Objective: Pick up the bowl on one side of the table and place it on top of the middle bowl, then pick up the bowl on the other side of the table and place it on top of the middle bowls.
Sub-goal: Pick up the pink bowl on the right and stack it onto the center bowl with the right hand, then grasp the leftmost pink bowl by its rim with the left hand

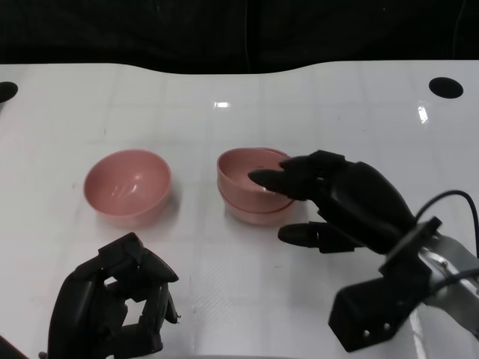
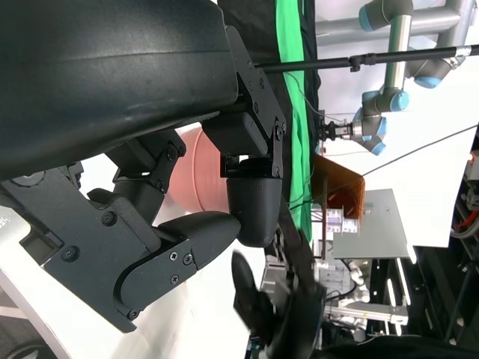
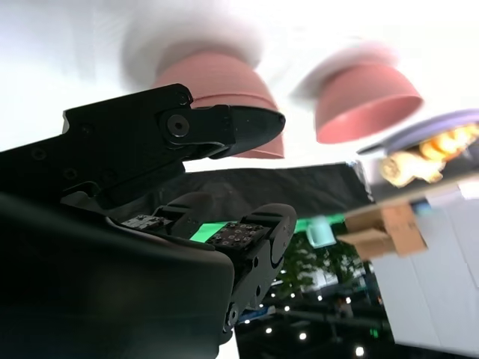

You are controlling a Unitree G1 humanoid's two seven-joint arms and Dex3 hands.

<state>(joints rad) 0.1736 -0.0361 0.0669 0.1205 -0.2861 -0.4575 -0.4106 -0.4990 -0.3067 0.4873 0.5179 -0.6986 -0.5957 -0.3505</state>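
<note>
At center of the white counter (image 1: 224, 284) sits a two-high stack: upper pink bowl (image 1: 243, 168) nested in the middle bowl (image 1: 254, 212), upper rim tilted slightly, nothing visible inside it. My right hand (image 1: 329, 202) is at that stack from the right side, upper fingers (image 1: 273, 179) lying over the near-right rim of the upper bowl, thumb below and clear of the stack, pointing left over the counter. Can't tell if the fingers are actually clamped on the rim or just resting over it; head view hides the contact. Right wrist view shows the stack (image 3: 217, 97) just beyond my fingertip (image 3: 247, 127), the seam between the two bowls visible, but it doesn't show the contact either. Left of the stack, well apart, the third pink bowl (image 1: 128, 185) stands upright on the counter, nothing in it, only light reflections on the inner wall. It shows in the right wrist view too, blurred (image 3: 367, 101). My left hand (image 1: 112, 307) is at the near-left edge, short of that bowl and not touching it, fingers curled in with nothing between them. Left wrist view has a pink bowl (image 2: 206, 176) partly hidden behind those curled fingers (image 2: 179, 247). Two dark round holes in the counter at far left (image 1: 6, 91) and far right (image 1: 446, 87).
</note>
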